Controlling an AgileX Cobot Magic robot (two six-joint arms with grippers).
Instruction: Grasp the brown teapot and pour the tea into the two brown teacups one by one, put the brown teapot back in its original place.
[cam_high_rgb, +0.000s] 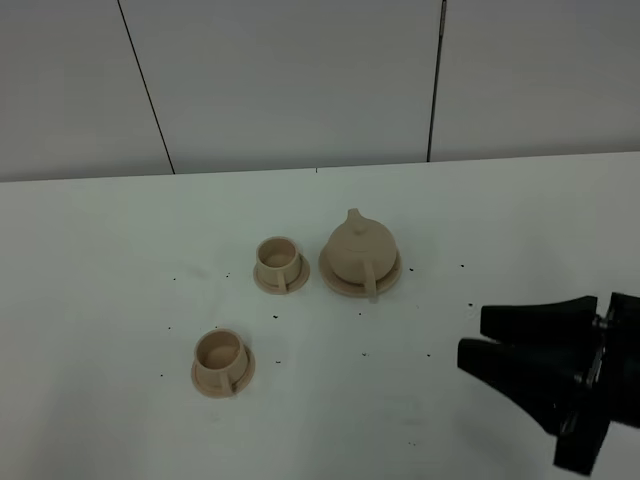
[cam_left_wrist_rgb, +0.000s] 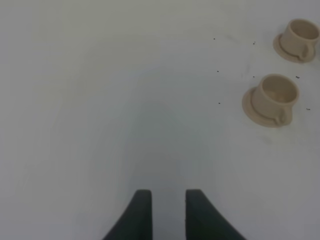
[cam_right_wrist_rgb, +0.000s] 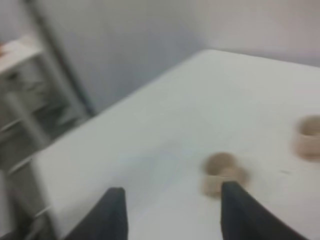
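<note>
Exterior high view puts the right gripper (cam_high_rgb: 470, 335) nearest the camera, at the near right of the table (cam_high_rgb: 100, 300), its two black fingers spread apart with nothing between them. The blurred right wrist view agrees that they stand wide and empty. I cannot see the left gripper (cam_left_wrist_rgb: 167, 192) from overhead. Its own camera shows the fingers drawn together to a thin slit, holding nothing, over bare tabletop with both cups well ahead of it. Next out is the near cup (cam_high_rgb: 219, 352) on its small saucer, left of centre, then the far cup (cam_high_rgb: 277, 257) on its own. Just beside that, to the right, the teapot (cam_high_rgb: 358, 248) sits upright, lid on, on the big saucer (cam_high_rgb: 393, 278). From the right gripper the teapot lies forward and to the left, well apart, and I judge that arm the nearer one. The pot's spout-to-handle line runs front to back. Its handle (cam_high_rgb: 369, 278) is turned toward the near edge and its spout points at the wall (cam_high_rgb: 300, 80), so I reckon the handle can be taken straight from the near side. Only a few dark specks lie between gripper and pot. The far cup crowds the pot's left flank, while its right side and the stretch to the far edge lie open.
</note>
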